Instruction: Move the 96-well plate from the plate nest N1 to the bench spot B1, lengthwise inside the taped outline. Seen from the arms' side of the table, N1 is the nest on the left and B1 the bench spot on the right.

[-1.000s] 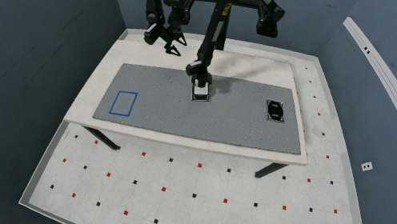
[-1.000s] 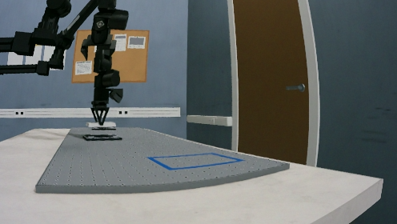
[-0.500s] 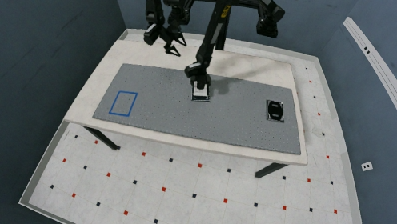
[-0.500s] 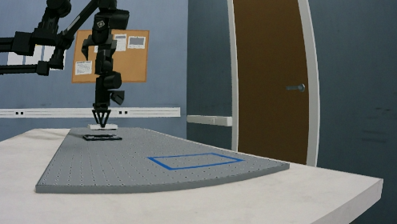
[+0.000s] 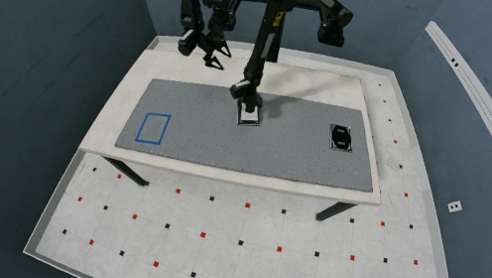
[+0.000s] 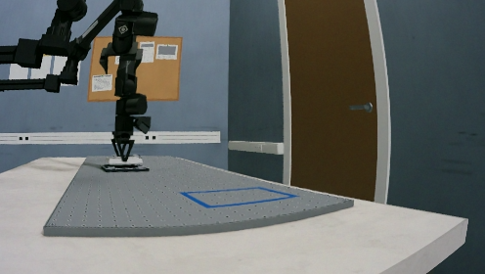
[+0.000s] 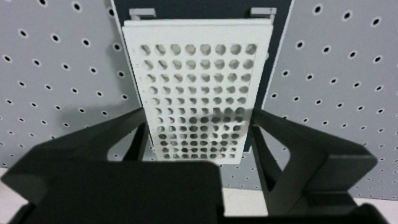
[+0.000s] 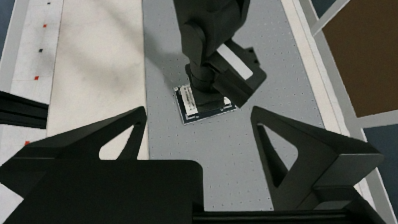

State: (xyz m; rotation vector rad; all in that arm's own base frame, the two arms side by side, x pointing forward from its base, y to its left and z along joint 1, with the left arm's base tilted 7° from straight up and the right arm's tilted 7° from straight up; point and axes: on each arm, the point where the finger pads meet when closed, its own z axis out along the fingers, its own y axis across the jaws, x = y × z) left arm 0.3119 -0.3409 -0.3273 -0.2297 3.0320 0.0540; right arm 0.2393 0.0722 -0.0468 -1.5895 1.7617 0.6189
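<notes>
Intermediate set-down in hand: white 96-well plate (image 5: 249,117) (image 6: 138,159) (image 7: 200,34) (image 8: 188,101) sits at the black middle nest (image 5: 249,124) (image 6: 124,169) (image 7: 200,9) (image 8: 200,119). Left fingers (image 5: 249,110) (image 6: 124,159), fairly wide, grip it; right fingers (image 5: 226,62) (image 6: 122,66) stand wide, holding nothing. Next: release, likely for right-arm pickup.

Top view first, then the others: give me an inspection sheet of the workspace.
Surface: grey perforated board on a pale table.
Job's things: white 96-well plate at the black middle nest, seating unclear; black nest N1 vacant; blue taped outline B1 vacant.
Clutter: nothing seen.
Left gripper: shut on the plate's sides.
Right gripper: open, nothing between its fingers.
Cables: nothing seen.
Surroundings: brown door, tan corkboard, blue-grey walls.
</notes>
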